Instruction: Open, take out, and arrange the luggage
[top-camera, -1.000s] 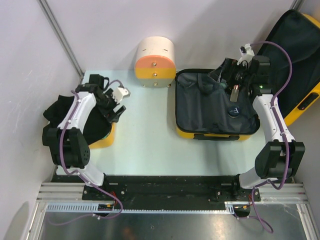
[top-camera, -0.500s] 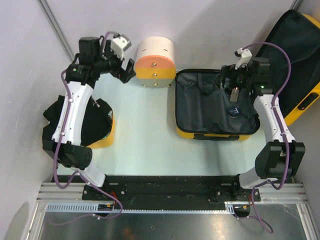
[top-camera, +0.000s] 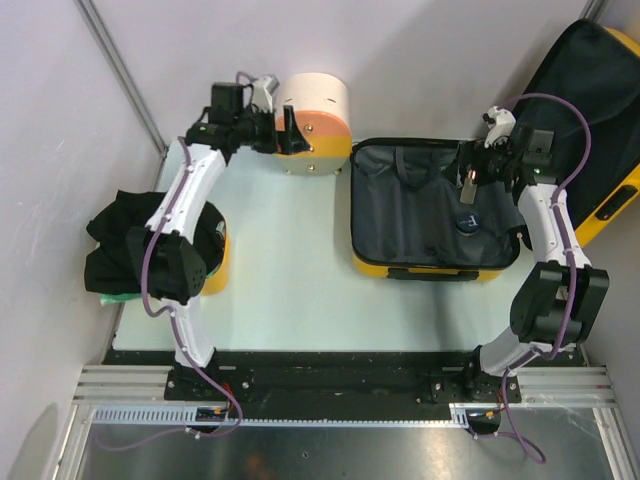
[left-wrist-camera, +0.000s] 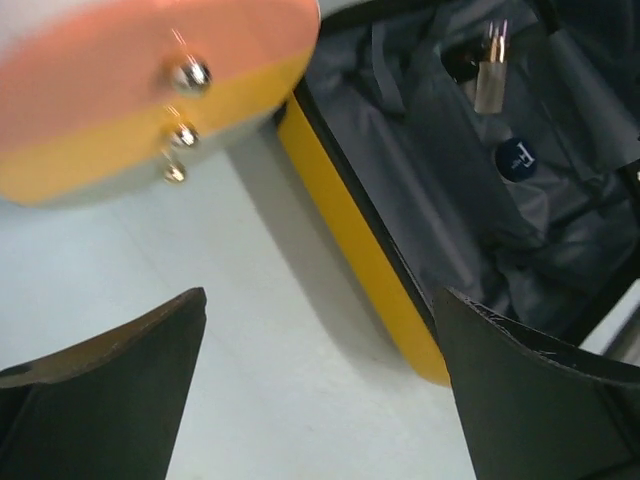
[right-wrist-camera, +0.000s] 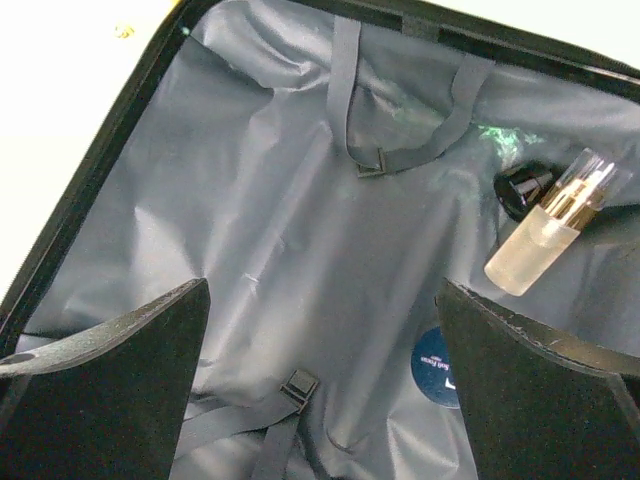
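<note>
Biggest thing first: the luggage (top-camera: 405, 215) sits centre-right of the top view. It lies open and flat with its lid thrown back to the upper right corner, and hasn't moved over the last second.

The left arm made the big change. It swung from the yellow tub (top-camera: 218, 272) at mid-left up to the upper centre. The left gripper (left-wrist-camera: 320, 295) now hovers just beside the cream-and-orange container (top-camera: 312, 125), jaws spread fully, nothing in them.

The right arm only drifted slightly rightward. The right gripper (right-wrist-camera: 322, 290) hangs over the lining, also spread wide and empty.

The dark clothes (top-camera: 115, 240) stay heaped on the tub at left.

Small stuff is still inside the case: a frosted bottle (right-wrist-camera: 548, 235) at the right of the right wrist view, and a round blue tin (right-wrist-camera: 437, 368) lower down.

We judge opening done and unloading partway. Both hands are free, so the bottle or tin looks like the next pick.
</note>
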